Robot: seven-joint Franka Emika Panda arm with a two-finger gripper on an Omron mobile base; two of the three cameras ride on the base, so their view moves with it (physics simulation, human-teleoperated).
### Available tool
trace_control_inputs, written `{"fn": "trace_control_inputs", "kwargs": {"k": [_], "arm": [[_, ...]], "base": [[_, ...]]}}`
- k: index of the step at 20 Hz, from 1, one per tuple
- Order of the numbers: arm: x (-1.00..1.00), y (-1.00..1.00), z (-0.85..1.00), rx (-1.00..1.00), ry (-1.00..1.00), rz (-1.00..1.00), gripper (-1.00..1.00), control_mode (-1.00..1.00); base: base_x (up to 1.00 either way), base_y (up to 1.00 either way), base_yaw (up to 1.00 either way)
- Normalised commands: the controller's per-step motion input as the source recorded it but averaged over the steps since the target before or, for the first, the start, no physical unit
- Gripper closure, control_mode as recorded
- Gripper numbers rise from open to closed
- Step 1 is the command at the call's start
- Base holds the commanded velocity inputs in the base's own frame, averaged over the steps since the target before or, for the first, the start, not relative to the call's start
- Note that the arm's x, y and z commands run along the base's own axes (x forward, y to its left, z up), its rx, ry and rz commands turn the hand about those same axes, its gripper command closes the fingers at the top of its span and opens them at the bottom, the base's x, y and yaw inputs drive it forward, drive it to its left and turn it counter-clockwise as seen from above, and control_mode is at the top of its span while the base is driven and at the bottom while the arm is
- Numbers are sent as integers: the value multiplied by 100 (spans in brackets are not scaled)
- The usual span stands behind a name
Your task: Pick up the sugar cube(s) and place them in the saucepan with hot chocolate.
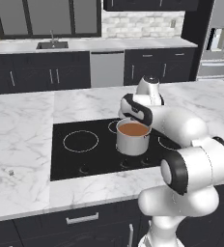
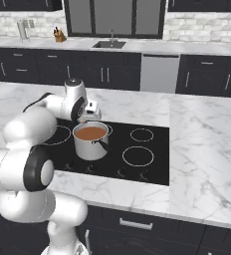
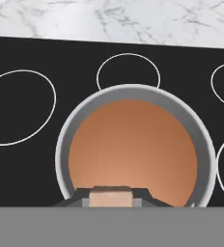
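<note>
Sugar cube (image 3: 111,198), tan: pinched between the jaws of the gripper (image 3: 111,195), held directly above the hot chocolate (image 3: 132,152) in the saucepan (image 1: 133,143) on the black cooktop (image 1: 80,157). Not yet released. Second cube (image 1: 10,172), pale: apparently the small speck on the marble counter (image 1: 22,140), well apart from the pot, still to fetch.

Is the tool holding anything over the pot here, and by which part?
Yes. The tool is shut on a tan sugar cube, pinched by its two opposite sides between the fingertips, above the hot chocolate in the saucepan.
</note>
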Motion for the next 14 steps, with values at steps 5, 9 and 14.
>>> {"fn": "trace_control_inputs", "kwargs": {"k": [5,9,14], "arm": [[0,0,-10,0,0,0,100,-100],[0,0,-23,0,0,0,100,-100],[0,0,-18,0,0,0,100,-100]], "base": [[0,0,0],[0,0,0],[0,0,0]]}}
